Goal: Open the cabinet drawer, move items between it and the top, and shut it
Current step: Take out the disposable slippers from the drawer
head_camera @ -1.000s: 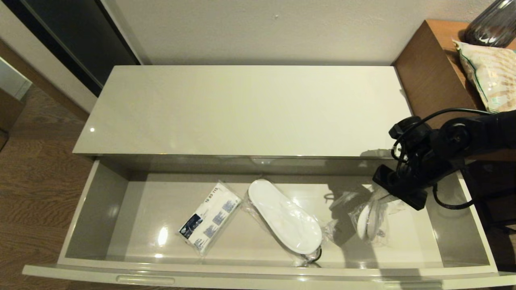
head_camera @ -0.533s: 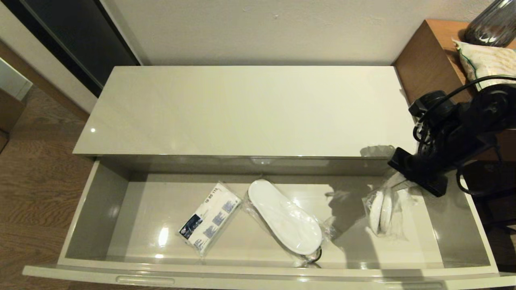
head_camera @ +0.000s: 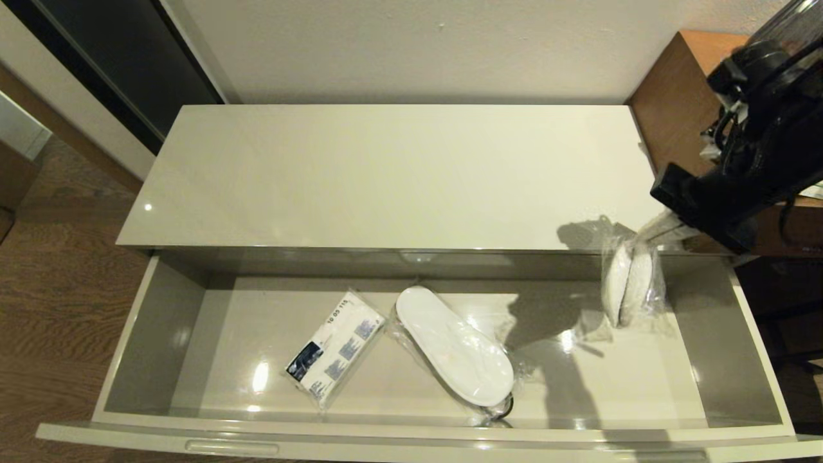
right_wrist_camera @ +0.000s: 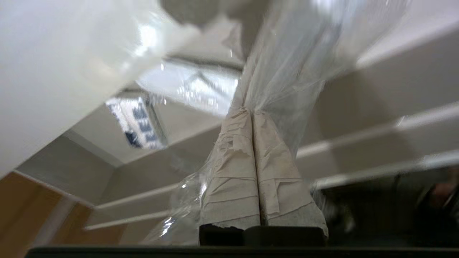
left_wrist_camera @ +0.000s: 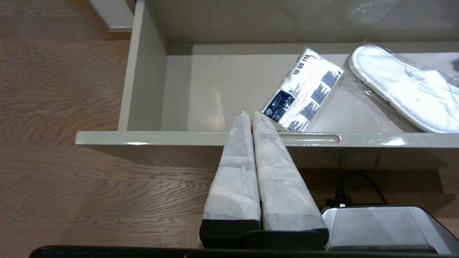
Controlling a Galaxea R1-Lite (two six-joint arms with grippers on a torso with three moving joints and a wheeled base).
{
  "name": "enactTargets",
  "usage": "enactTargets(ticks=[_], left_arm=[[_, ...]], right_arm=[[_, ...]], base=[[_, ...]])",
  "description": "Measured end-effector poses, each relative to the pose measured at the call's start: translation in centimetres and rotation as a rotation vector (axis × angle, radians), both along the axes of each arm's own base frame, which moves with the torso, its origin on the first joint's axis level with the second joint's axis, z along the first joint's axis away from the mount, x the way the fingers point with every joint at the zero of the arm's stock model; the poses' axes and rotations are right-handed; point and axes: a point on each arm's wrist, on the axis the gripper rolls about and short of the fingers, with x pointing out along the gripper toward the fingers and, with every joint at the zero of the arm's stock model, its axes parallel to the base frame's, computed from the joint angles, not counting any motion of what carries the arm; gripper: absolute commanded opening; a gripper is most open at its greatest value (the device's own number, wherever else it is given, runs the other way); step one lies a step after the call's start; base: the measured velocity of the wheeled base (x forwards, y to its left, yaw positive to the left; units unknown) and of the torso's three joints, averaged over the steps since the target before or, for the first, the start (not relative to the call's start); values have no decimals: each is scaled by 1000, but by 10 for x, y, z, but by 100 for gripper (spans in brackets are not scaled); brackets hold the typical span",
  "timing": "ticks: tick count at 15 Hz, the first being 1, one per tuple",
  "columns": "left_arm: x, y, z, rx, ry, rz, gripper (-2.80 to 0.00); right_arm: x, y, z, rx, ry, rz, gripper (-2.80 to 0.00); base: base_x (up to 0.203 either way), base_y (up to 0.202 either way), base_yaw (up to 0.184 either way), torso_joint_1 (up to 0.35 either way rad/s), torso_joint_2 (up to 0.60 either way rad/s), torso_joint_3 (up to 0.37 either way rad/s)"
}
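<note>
Head view: a wrapped pair of slippers (head_camera: 627, 283) is held by its plastic in the right gripper (head_camera: 662, 228), jaws clamped together, hanging above the right end of the open cabinet drawer (head_camera: 411, 437) beside the top (head_camera: 386, 173). Another wrapped slipper (head_camera: 453, 347) and a printed packet (head_camera: 334, 350) are seen lying inside. The left gripper (left_wrist_camera: 251, 114) is parked near the drawer front, jaws pressed together

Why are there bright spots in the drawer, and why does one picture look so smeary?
Head view: the glossy drawer floor mirrors room lights, and the right gripper and its hanging slippers cast a dark shadow. Right wrist view: the plastic wrap is smeared and glaring. Left wrist view: sharp.
</note>
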Motion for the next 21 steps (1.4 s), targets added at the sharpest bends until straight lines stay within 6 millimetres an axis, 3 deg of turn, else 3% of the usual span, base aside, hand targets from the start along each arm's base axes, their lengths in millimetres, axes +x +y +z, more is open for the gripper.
enactTargets(ticks=[3, 7, 12, 14, 17, 19, 21], left_arm=[[0, 0, 0, 0, 1, 0, -280], [0, 0, 0, 1, 0, 1, -280], [0, 0, 0, 1, 1, 0, -280], [0, 0, 0, 0, 0, 1, -280], [0, 0, 0, 0, 0, 0, -280], [0, 0, 0, 0, 0, 0, -280], [0, 0, 0, 0, 0, 1, -280]], right_arm=[[3, 3, 13, -197, -130, 54, -280], [10, 6, 29, -411, -307, 0, -280], [0, 13, 26, -468, -250, 45, -280], [-12, 11, 9, -493, -83, 99, -280], [-26, 14, -38, -559, 203, 234, -280], [-30, 15, -56, -641, 252, 403, -280], [-29, 13, -60, -718, 210, 605, -280]], base=[[0, 0, 0, 0, 0, 0], [0, 0, 0, 0, 0, 0], [0, 0, 0, 0, 0, 0], [0, 0, 0, 0, 0, 0], [0, 0, 0, 0, 0, 0], [0, 0, 0, 0, 0, 0], [0, 0, 0, 0, 0, 0]])
